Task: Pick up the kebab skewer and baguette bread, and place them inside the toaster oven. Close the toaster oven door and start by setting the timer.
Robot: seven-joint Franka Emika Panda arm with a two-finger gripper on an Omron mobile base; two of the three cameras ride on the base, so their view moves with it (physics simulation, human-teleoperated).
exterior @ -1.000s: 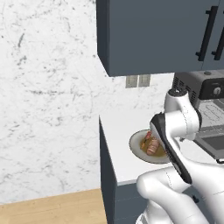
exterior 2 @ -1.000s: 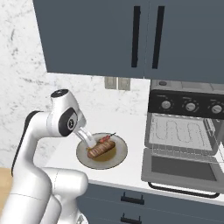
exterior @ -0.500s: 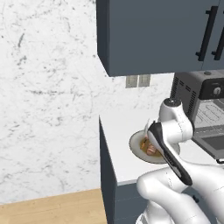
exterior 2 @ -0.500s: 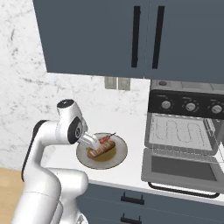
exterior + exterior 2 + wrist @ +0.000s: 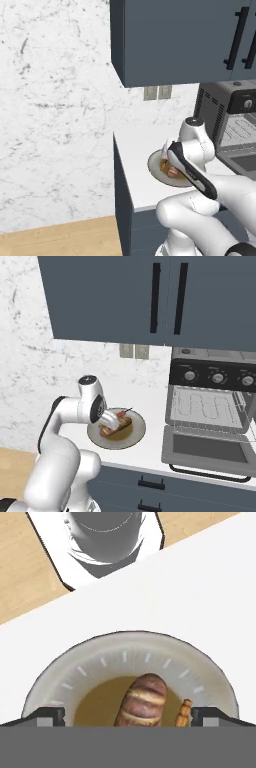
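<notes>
The baguette bread (image 5: 142,704), a golden-brown loaf with pale slashes, lies on a round plate (image 5: 125,648). The kebab skewer (image 5: 185,711) lies beside it. My gripper (image 5: 128,718) hangs open just above them, with its fingertips (image 5: 46,717) wide apart on either side of the loaf and the skewer's end. From the right base, the gripper (image 5: 111,419) is over the plate's (image 5: 135,432) left part, at the baguette (image 5: 116,429) and skewer (image 5: 123,414). The toaster oven (image 5: 215,368) stands to the right. Its door (image 5: 207,448) is folded down and its wire rack (image 5: 207,408) is bare. Three knobs (image 5: 217,377) sit on its panel; which one is the timer I cannot tell.
The plate (image 5: 156,169) sits near the white counter's left edge (image 5: 120,170), with wooden floor beyond. Dark upper cabinets (image 5: 150,301) hang overhead. A wall outlet (image 5: 133,351) is behind the plate. The open door juts over the counter's front.
The arm has folded lower and the gripper has come down closer over the plate, still open. The food and the oven have not moved.
</notes>
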